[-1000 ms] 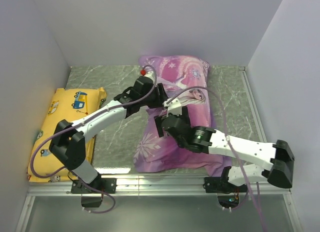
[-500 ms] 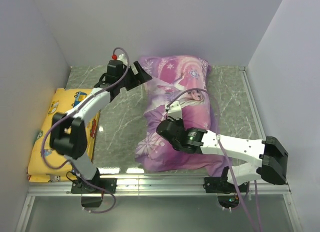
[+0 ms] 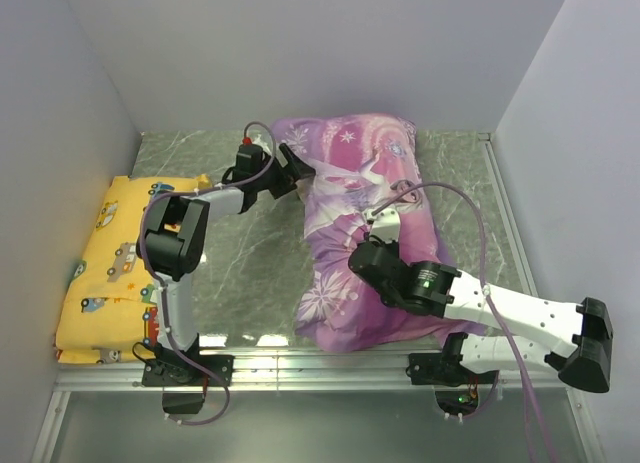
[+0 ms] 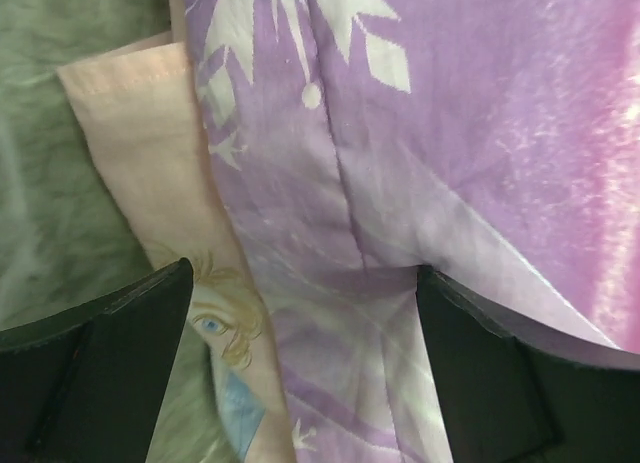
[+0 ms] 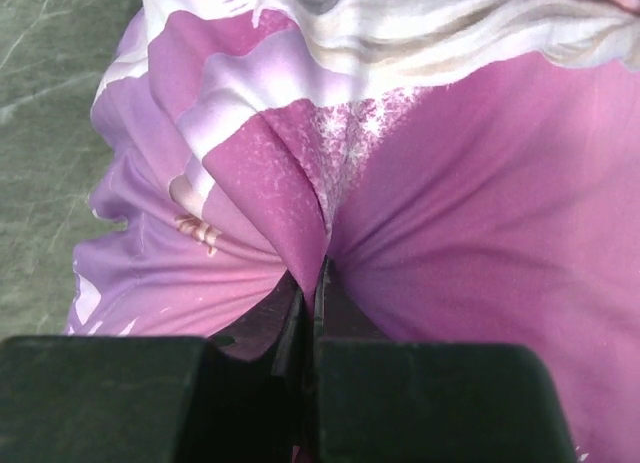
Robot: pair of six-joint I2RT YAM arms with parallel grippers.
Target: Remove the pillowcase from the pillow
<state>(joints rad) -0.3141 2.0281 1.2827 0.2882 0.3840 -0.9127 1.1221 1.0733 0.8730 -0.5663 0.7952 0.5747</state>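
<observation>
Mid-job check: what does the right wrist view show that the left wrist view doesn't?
Only right wrist: the right gripper shut, pinching a raised fold of the pillowcase. Only left wrist: the left gripper open over the fabric, gripping nothing, and the case's pale pink inside turned out at an edge. Both: purple printed fabric beside the green table.

I am holding my left arm bent forward, left tool [image 4: 300,313] spread wide; my right arm is held up, outstretched, right tool [image 5: 310,283] clamping a pillowcase [image 5: 480,213] fold.
</observation>
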